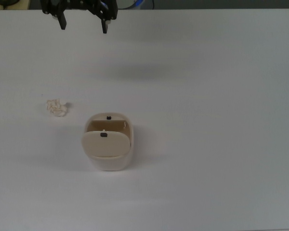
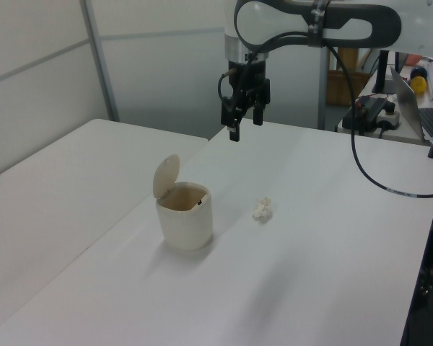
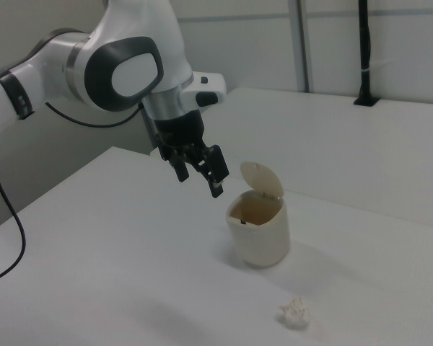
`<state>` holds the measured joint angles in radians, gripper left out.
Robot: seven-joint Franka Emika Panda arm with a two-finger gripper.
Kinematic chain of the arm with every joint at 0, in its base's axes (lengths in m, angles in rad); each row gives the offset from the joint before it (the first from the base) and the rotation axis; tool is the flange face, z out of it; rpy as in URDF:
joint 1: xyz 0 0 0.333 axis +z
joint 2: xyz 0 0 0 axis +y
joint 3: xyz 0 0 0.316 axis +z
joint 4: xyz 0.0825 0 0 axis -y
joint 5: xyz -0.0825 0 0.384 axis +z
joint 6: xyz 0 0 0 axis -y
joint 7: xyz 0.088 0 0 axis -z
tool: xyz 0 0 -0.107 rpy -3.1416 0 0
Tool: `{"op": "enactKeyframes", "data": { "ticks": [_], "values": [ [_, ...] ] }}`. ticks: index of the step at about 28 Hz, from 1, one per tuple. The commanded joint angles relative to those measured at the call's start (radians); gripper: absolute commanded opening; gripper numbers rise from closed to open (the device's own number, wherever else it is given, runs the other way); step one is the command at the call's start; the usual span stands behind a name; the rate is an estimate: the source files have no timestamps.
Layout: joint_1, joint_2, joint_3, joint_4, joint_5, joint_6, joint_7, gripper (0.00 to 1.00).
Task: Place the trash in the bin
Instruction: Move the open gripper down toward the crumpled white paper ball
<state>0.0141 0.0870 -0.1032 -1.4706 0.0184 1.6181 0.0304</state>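
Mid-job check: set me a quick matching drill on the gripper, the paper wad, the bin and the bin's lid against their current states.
Things:
1. gripper
2. paper wad
3. bin
4. lid

States:
A. flipped up, leaving the opening uncovered
B. lying loose on the white table, apart from the container
C. open and empty, raised above the table
D. standing upright, nothing visible inside in the left view

Pairs: 1-C, 2-B, 3-D, 4-A
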Motion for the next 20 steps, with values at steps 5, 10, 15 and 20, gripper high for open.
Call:
{"op": "enactKeyframes", "data": {
  "ticks": [5,10,15,20],
  "values": [
    [-0.023,-0.017,-0.021,-0.005,0.121,-0.053,-0.003,1.00],
    [-0.069,0.013,-0.019,-0.005,0.126,-0.044,-0.042,1.00],
    [-0.098,0.056,-0.019,-0.013,0.114,0.022,-0.159,1.00],
    [-0.108,0.095,-0.019,-0.083,0.072,0.143,-0.205,1.00]
  ]
}}
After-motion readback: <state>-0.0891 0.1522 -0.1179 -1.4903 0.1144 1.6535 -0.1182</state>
